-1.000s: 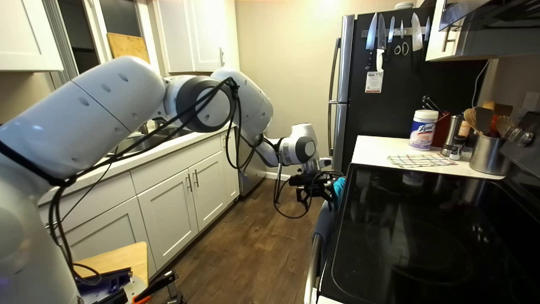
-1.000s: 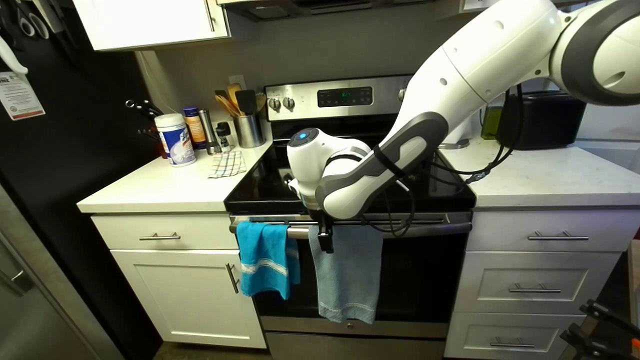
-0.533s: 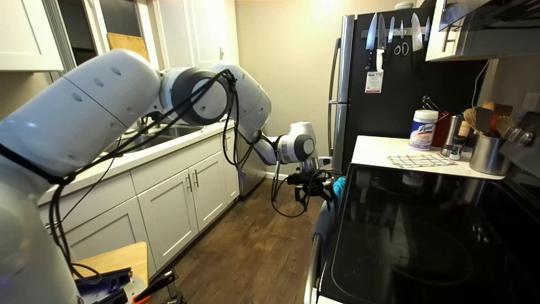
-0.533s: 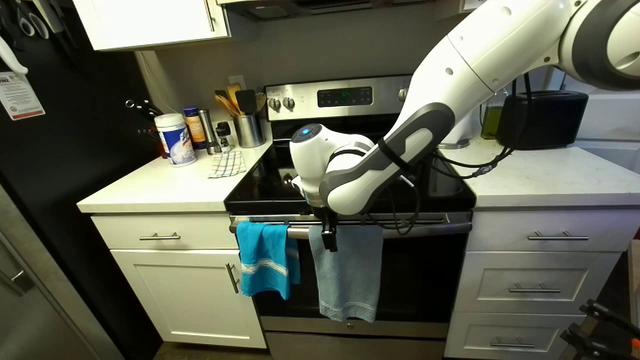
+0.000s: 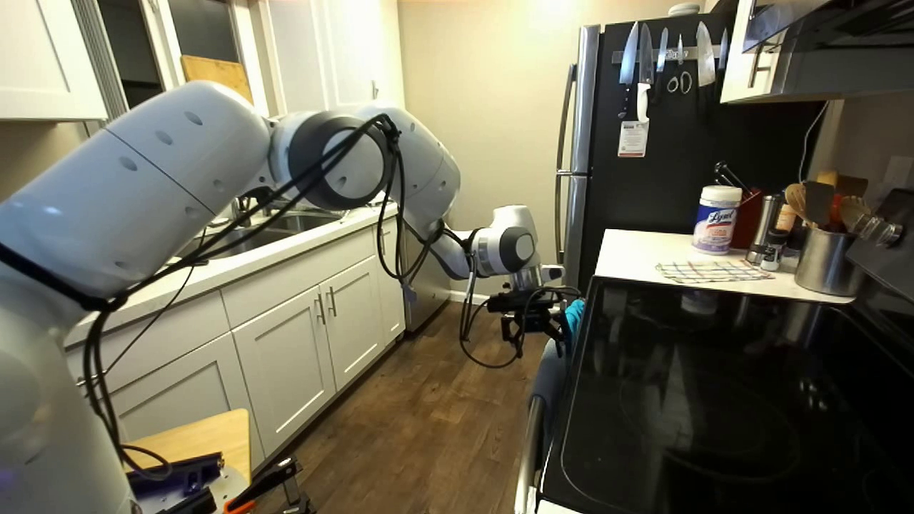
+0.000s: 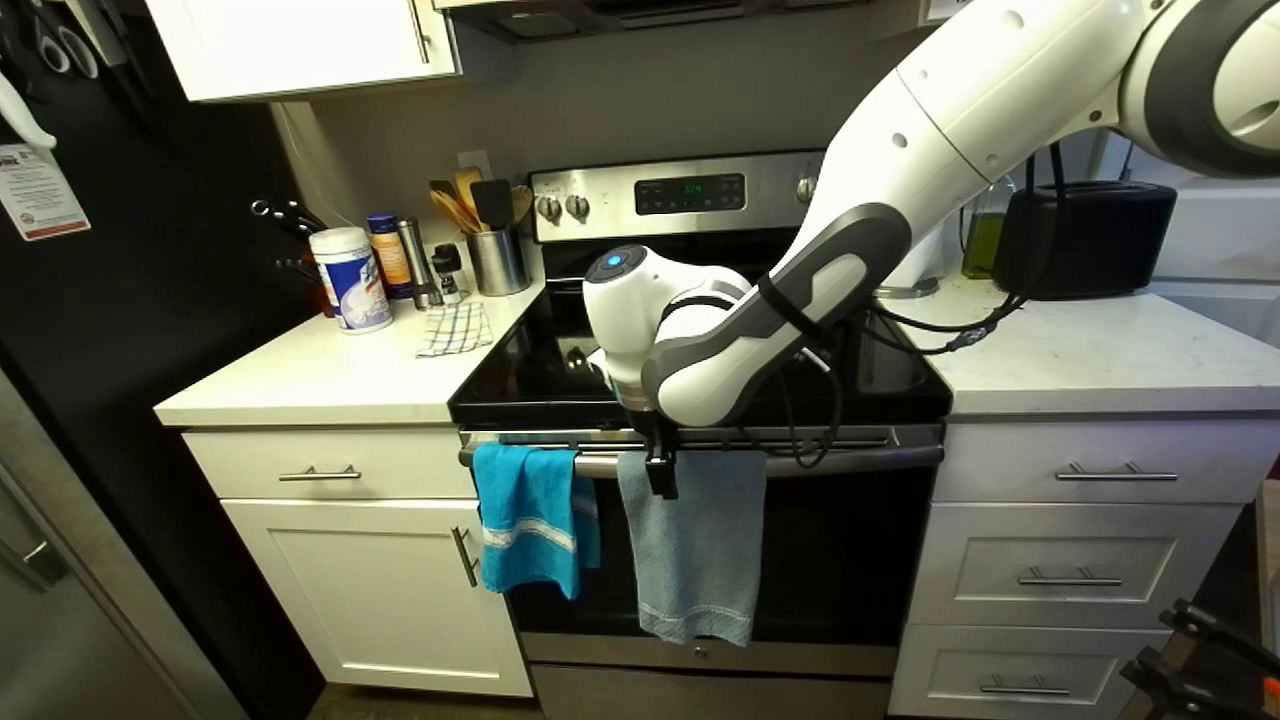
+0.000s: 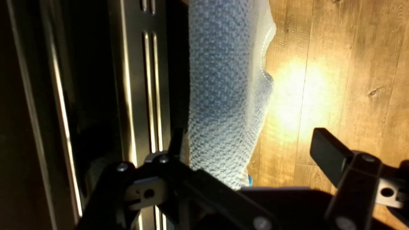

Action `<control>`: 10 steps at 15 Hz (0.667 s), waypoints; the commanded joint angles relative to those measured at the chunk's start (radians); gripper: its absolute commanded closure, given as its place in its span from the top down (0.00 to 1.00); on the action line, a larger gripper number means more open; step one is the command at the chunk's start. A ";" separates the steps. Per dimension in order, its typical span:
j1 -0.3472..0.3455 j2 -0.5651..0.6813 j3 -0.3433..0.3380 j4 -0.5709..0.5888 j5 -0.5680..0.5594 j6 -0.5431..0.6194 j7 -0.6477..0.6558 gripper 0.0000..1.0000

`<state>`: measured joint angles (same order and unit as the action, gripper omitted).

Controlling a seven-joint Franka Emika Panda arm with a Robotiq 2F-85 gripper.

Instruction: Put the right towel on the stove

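Approach: judged complete. My claw (image 7: 249,139) stands spread wide, gripping nothing; in the wrist view the gray-blue towel (image 7: 220,80) lies between its jaws, draped on the handle (image 6: 850,460). Remaining, I judge: clamp, lift and lay the towel on the stove (image 5: 685,400) beside my claw.
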<state>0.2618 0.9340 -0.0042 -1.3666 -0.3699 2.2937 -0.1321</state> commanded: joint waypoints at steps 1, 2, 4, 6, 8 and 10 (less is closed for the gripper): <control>-0.010 -0.031 0.002 -0.047 0.007 0.021 0.021 1.00; -0.010 -0.032 0.002 -0.046 0.007 0.021 0.021 1.00; -0.010 -0.030 0.003 -0.044 0.006 0.023 0.018 0.74; -0.010 -0.030 0.003 -0.042 0.006 0.023 0.016 0.60; -0.010 -0.029 0.003 -0.040 0.006 0.022 0.014 0.47; -0.010 -0.031 0.000 -0.036 0.004 0.021 0.014 0.34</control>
<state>0.2580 0.9324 -0.0095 -1.3629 -0.3681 2.2937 -0.1299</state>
